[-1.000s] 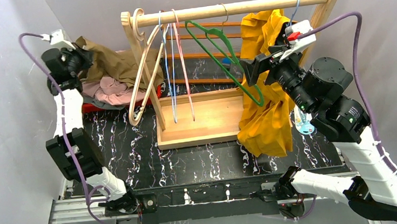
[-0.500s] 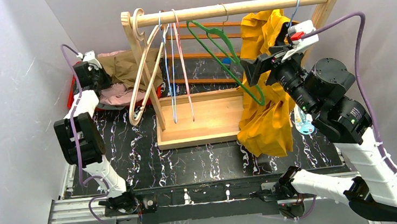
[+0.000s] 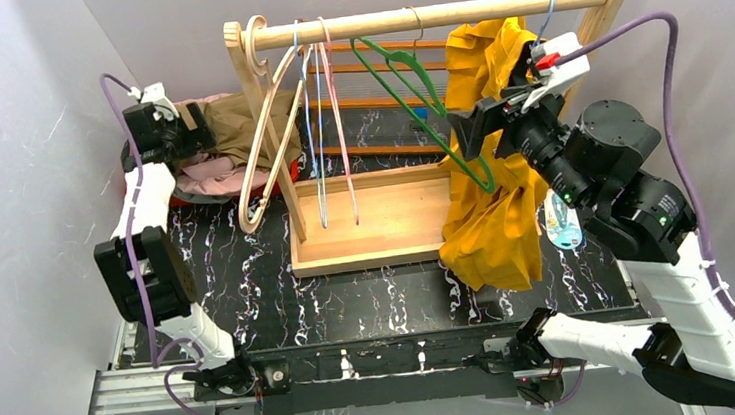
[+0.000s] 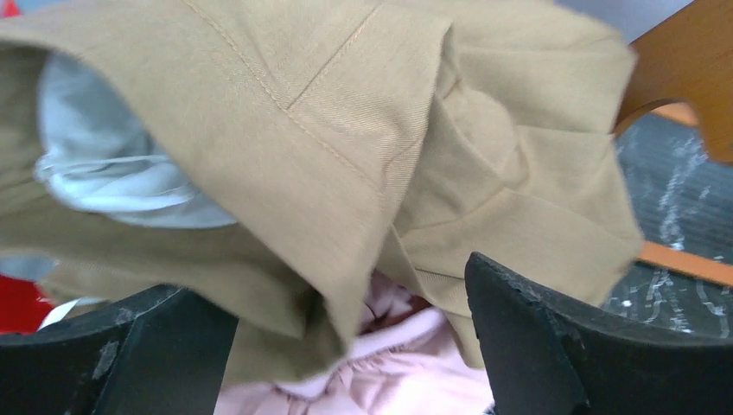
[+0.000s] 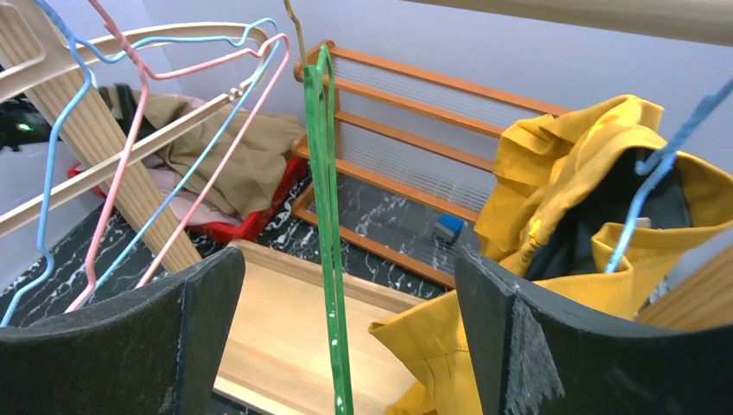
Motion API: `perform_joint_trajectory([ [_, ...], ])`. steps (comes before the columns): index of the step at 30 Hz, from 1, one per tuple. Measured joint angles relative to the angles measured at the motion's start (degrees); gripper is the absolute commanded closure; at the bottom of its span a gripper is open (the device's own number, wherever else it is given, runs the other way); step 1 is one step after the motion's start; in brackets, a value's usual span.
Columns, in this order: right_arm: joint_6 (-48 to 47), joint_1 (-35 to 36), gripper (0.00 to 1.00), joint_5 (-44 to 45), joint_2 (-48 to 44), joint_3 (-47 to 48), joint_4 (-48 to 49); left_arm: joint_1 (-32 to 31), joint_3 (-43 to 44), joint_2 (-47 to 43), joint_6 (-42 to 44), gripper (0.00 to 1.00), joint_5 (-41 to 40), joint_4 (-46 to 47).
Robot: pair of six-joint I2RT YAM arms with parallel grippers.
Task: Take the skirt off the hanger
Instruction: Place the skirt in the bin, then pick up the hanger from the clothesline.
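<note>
From the top external view we saw the yellow skirt [image 3: 490, 217] draped on a blue hanger [image 3: 548, 11] at the right end of the wooden rail [image 3: 427, 14], its cloth falling to the rack's base. The right gripper [image 3: 465, 131] hovered at the skirt's left edge, just beside a green hanger [image 3: 424, 92], with its fingers apart. The left gripper [image 3: 191, 133] was far off at the left, over a tan garment [image 3: 235, 119] heaped with a pink garment [image 3: 215, 176] in a red bin [image 3: 177, 199].

In the left wrist view the left gripper [image 4: 341, 294] stood wide open. A fold of the tan garment [image 4: 328, 130] hung down between the fingers, unclamped, with the pink garment [image 4: 363, 372] beneath. The skirt did not show here.

In the right wrist view the right gripper [image 5: 350, 259] was open too. The green hanger [image 5: 327, 216] ran down through the gap. The yellow skirt [image 5: 553, 199] lay ahead and towards the right finger, its lower folds reaching into the gap, ungripped. Its blue hanger [image 5: 657, 164] rose from the waist.
</note>
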Motion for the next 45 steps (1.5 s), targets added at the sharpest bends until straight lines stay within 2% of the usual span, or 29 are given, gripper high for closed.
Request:
perform_joint_trajectory([
  [7, -0.50, 0.00, 0.02, 5.70, 4.81, 10.62, -9.79, 0.00, -0.79, -13.33, -3.17, 0.02, -1.03, -3.37],
  [14, -0.59, 0.00, 0.02, 17.42, 8.41, 12.61, -16.37, -2.51, -2.78, -21.97, -6.23, 0.02, -1.03, -6.56],
  [19, -2.14, 0.00, 0.10, 27.36, 9.57, 12.59, -15.74, -11.47, -5.20, -23.82, -6.47, 0.02, -1.18, -7.30],
  [22, -3.32, 0.00, 0.16, 32.72, 9.60, 12.55, -14.40, -15.69, -9.20, -24.79, -6.03, 0.02, -5.01, -8.17],
  [28, -6.05, -0.02, 0.15, 39.19, 9.07, 8.72, -8.37, -18.51, -12.50, -25.44, -5.84, 0.02, -12.20, -10.73],
  [34, -5.57, -1.70, 0.13, 39.95, 12.79, 8.20, -8.48, -19.06, -15.02, -27.85, -8.55, 0.02, -16.59, -10.99],
  [39, -1.07, -6.86, 0.14, 35.17, 16.74, 10.49, -12.50, -19.17, -18.14, -29.05, -12.26, 0.02, -20.65, -12.81],
  [45, 3.91, -16.33, 0.39, 26.77, 19.56, 12.72, -17.66, -19.30, -22.32, -32.20, -14.62, 0.02, -22.82, -15.93],
])
